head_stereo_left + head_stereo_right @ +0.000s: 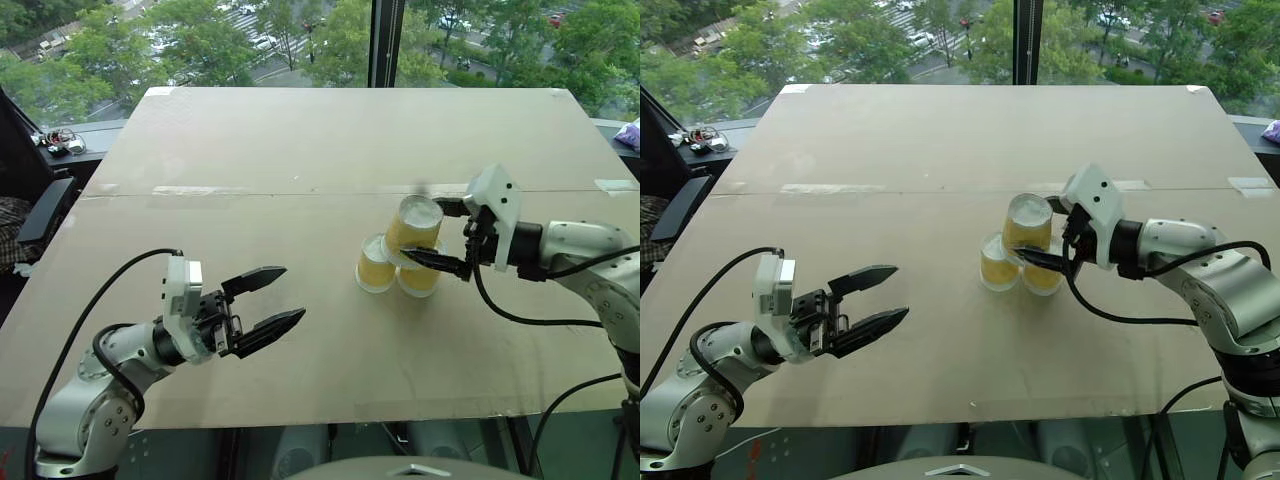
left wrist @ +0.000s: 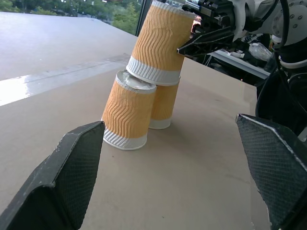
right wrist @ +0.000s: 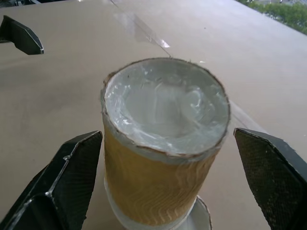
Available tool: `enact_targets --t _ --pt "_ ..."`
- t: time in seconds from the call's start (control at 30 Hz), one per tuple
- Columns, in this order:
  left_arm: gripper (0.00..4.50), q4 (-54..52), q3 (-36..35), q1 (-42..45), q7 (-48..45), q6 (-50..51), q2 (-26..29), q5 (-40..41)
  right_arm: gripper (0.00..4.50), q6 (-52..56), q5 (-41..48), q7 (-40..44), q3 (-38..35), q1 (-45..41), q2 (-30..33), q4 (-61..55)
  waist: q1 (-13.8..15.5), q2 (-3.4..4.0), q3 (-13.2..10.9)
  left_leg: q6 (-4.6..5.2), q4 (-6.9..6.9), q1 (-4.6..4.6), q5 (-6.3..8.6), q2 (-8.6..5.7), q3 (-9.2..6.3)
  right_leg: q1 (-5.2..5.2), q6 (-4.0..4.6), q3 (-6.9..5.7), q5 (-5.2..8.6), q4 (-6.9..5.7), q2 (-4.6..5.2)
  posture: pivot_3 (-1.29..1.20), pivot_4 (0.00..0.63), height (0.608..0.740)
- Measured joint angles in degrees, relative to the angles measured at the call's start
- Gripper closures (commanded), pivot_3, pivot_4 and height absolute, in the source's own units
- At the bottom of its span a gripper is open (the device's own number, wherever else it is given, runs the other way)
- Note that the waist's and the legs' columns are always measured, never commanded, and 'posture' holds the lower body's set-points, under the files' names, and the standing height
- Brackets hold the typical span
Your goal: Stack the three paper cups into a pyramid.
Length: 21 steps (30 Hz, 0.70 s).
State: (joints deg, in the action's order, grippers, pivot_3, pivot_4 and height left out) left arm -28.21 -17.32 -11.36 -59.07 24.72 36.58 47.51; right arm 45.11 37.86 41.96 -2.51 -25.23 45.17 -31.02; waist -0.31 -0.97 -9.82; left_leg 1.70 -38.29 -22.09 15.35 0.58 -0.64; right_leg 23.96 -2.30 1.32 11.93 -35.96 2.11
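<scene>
Three paper cups stand on the worktop point(image 1: 300, 140), all upside down with their wide rims at the bottom. Two form the base: the left base cup point(image 1: 375, 265) and the right base cup point(image 1: 420, 278), side by side and touching, right of the worktop's middle. The third, the top cup point(image 1: 413, 224), sits on the pair, its rim resting across both upturned bottoms. From the left wrist view this top cup point(image 2: 160, 40) only seems to lean toward the right arm's side, as the base cups do; it is standing straight.

There are two grippers, each with two black fingers. The right gripper point(image 3: 168, 191) is at the top cup, its fingers spread wide, one on either side of the cup's body; in the right wrist view a clear gap shows between each finger and the cup wall, so the cup is released and stands on its own. In the head views the lower finger point(image 1: 437, 262) reaches in at about the height of the top cup's rim, just in front of the right base cup.

The left gripper point(image 1: 268, 304) hangs well apart from the stack, nearer the worktop's front edge and to the left, its fingers parted and holding nothing. They point toward the cups, which appear between the fingers in the left wrist view.
</scene>
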Motion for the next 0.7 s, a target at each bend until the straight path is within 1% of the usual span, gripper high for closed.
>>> enact_targets --t 0.07,0.13,0.2,0.3,0.33,0.43,0.47,0.53,0.6,0.7 --pt "0.0 -0.06 0.33 0.15 1.12 0.33 -0.19 -0.02 0.05 -1.4 2.21 2.09 -5.33 1.65 1.16 -1.06 0.04 -0.02 0.0 0.02 0.0 0.0 0.01 0.0 -0.02 -0.01 0.0 0.01 0.0 0.02 0.0 0.0 0.15 0.74" --pt "0.0 -0.1 1.67 0.51 2.19 0.45 -0.32 -0.39 0.05 -1.77 6.19 5.15 -11.1 5.82 2.59 -3.17 0.17 -0.02 0.0 0.04 0.01 0.0 0.02 0.01 0.0 -0.02 -0.01 -0.01 0.0 0.03 0.0 0.0 0.15 0.74" --pt "0.0 -0.15 2.7 0.43 2.98 0.58 -0.41 -1.29 0.05 -2.1 8.81 8.36 -16.11 12.23 4.1 -5.1 0.41 -0.03 0.0 0.05 0.03 -0.01 0.03 0.0 0.02 -0.06 0.0 -0.06 0.01 0.03 0.0 0.0 0.15 0.74" --pt "0.0 0.89 2.66 -0.67 3.7 0.01 -0.49 -2.94 0.05 -3.74 9.8 11.71 -21.81 22.56 3.89 -6.38 0.7 -0.04 0.01 0.06 0.04 0.07 0.04 0.02 0.1 -0.08 -0.02 -0.02 0.01 0.03 -0.03 0.0 0.15 0.74" --pt "0.0 1.85 2.67 -0.85 3.87 -0.43 -0.56 -3.73 0.05 -5.3 9.31 12.49 -23.82 25.94 3.48 -6.5 0.65 -0.02 0.0 0.06 0.04 0.1 0.04 0.05 0.11 -0.08 -0.18 0.04 0.11 0.02 -0.05 0.0 0.15 0.74" --pt "0.0 2.67 1.97 -2.41 3.99 -1.45 -0.65 -4.83 0.05 -9.45 6.42 13.95 -27.13 32.83 2.39 -6.63 0.61 -0.04 0.02 0.06 0.02 0.18 0.04 0.07 0.13 -0.14 -0.23 0.06 0.14 0.0 -0.07 0.0 0.15 0.74" --pt "0.0 3.25 1.6 -3.93 3.74 -2.25 -0.62 -5.49 0.05 -13.1 3.44 15.4 -29.2 38.75 0.97 -6.18 0.79 -0.07 0.05 0.06 0.02 0.19 0.04 0.07 0.17 -0.15 -0.24 0.05 0.15 0.01 -0.06 0.0 0.15 0.74" --pt "0.0 5.23 0.15 -7.33 3.07 -3.25 -0.39 -6.75 0.05 -17.96 -1.02 17.31 -31.54 46.33 -1.16 -3.11 1.0 -0.08 0.05 0.06 0.04 0.15 0.05 0.08 0.22 -0.12 -0.24 0.05 0.17 0.05 -0.05 0.0 0.15 0.74" --pt "0.0 7.55 -0.4 -9.2 2.51 -3.68 0.08 -7.73 0.05 -21.79 -4.45 18.22 -32.66 49.69 -2.25 0.34 0.92 -0.02 0.02 0.06 0.02 0.18 0.05 0.08 0.22 -0.1 -0.25 0.17 0.16 0.04 0.0 0.0 0.15 0.74" --pt "0.0 8.54 -0.79 -8.89 2.04 -4.44 0.19 -8.07 0.05 -27.85 -8.48 19.53 -32.77 52.67 -2.53 3.9 0.92 -0.06 0.06 0.05 0.0 0.26 0.06 0.1 0.2 -0.15 -0.24 0.16 0.16 0.04 0.07 0.0 0.15 0.74"
